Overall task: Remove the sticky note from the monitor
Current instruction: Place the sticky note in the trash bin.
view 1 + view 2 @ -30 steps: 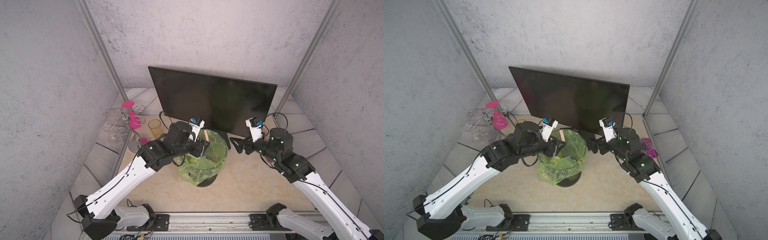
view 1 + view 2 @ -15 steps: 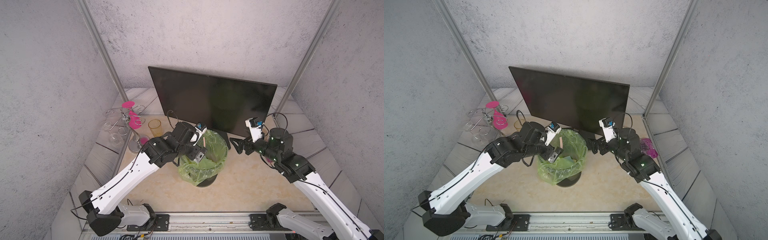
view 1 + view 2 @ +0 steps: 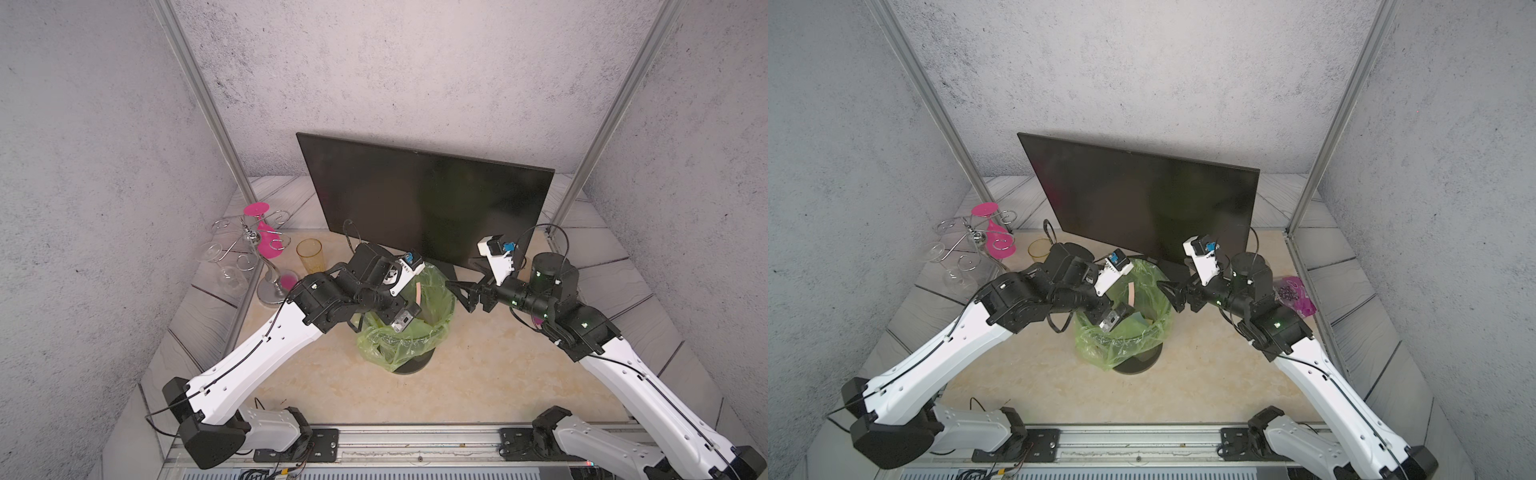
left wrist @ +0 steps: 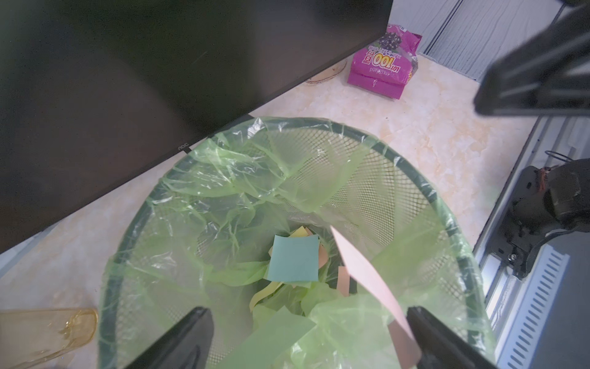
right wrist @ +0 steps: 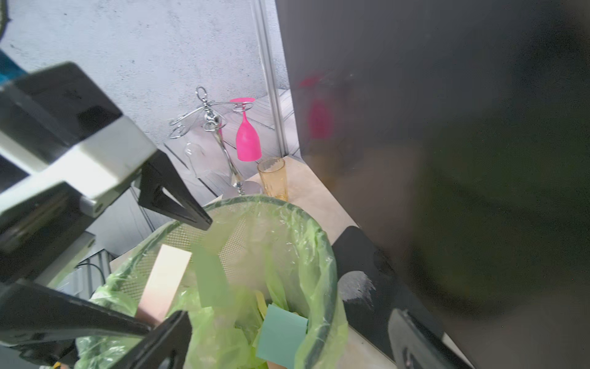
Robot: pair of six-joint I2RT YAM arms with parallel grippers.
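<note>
The monitor (image 3: 424, 199) (image 3: 1142, 195) stands at the back with no sticky note showing on its black screen. Over the green-lined mesh bin (image 3: 436, 332) (image 4: 415, 179) my left gripper (image 3: 409, 297) (image 4: 306, 311) is open. A pink sticky note (image 4: 367, 274) (image 5: 162, 281) (image 3: 419, 293) stands on edge against one of its fingers. A pale green note (image 4: 268, 338) (image 5: 210, 278) shows blurred in the bin's mouth between the jaws. More notes, a teal one (image 4: 293, 258) on top, lie at the bin's bottom. My right gripper (image 3: 457, 296) (image 5: 287, 316) is open beside the bin's rim, with nothing in it.
A wire glass rack with a pink glass (image 3: 257, 245) and an amber cup (image 3: 309, 254) stand at the left. A purple snack bag (image 3: 1293, 293) lies at the right, behind my right arm. The monitor's flat base (image 5: 360, 255) sits right behind the bin.
My left gripper has opened and dipped toward the bin's mouth, its wrist turned. The right arm has moved a little toward the bin.
</note>
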